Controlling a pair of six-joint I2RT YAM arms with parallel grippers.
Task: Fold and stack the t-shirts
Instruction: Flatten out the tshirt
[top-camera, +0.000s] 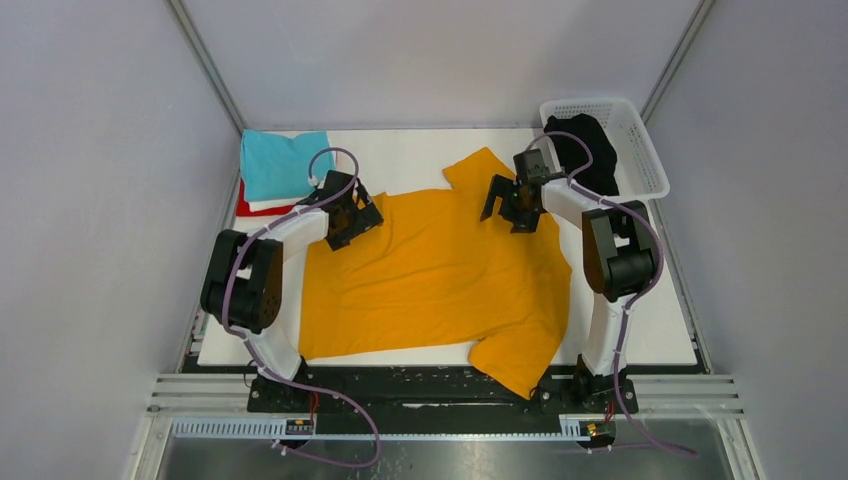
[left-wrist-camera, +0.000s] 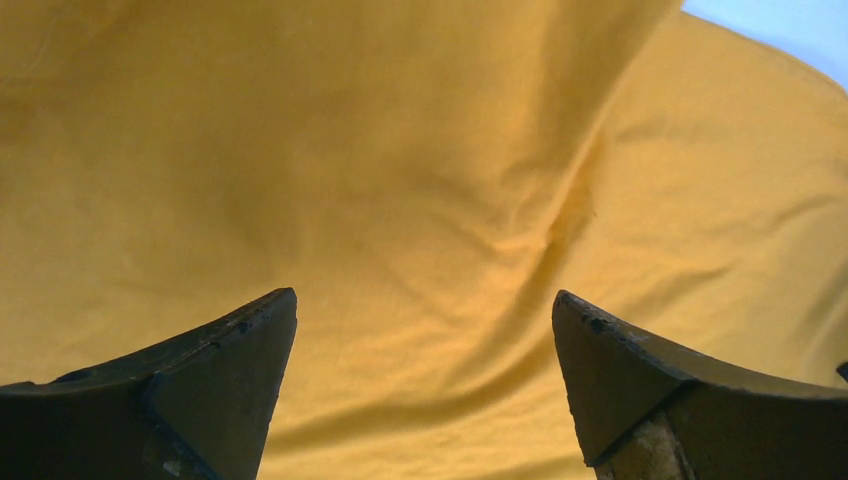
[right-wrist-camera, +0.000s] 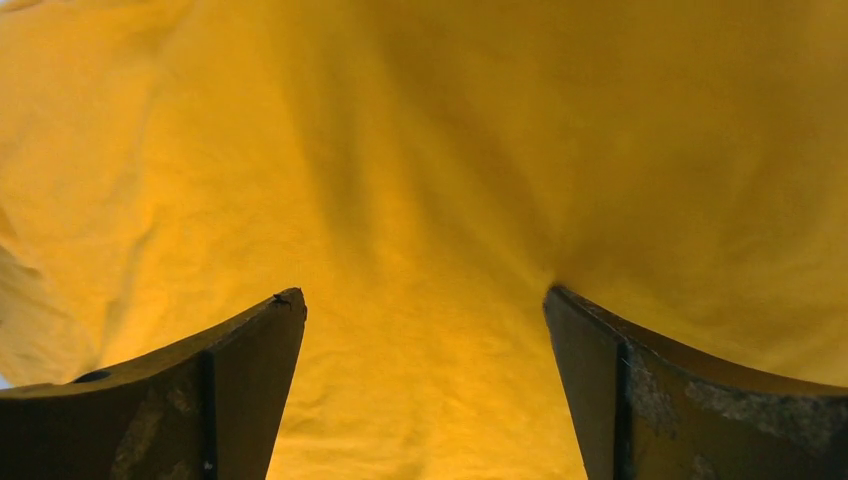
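The large mustard-orange t-shirt (top-camera: 440, 270) lies spread flat across the middle of the table, one sleeve at the far side and one hanging over the near edge. My left gripper (top-camera: 350, 222) hovers open over its far left part; in the left wrist view the cloth (left-wrist-camera: 400, 180) fills the frame between the spread fingers (left-wrist-camera: 225, 380). My right gripper (top-camera: 512, 212) hovers open over the far right part by the far sleeve; its wrist view shows only orange cloth (right-wrist-camera: 420, 200). A folded teal shirt (top-camera: 280, 162) tops a stack with white and red (top-camera: 250, 207) at the far left. A black shirt (top-camera: 585, 150) lies in the basket.
A white lattice basket (top-camera: 640, 150) stands at the far right corner. The white table top (top-camera: 650, 330) shows bare right of the orange shirt. Grey walls and metal frame posts close in on both sides.
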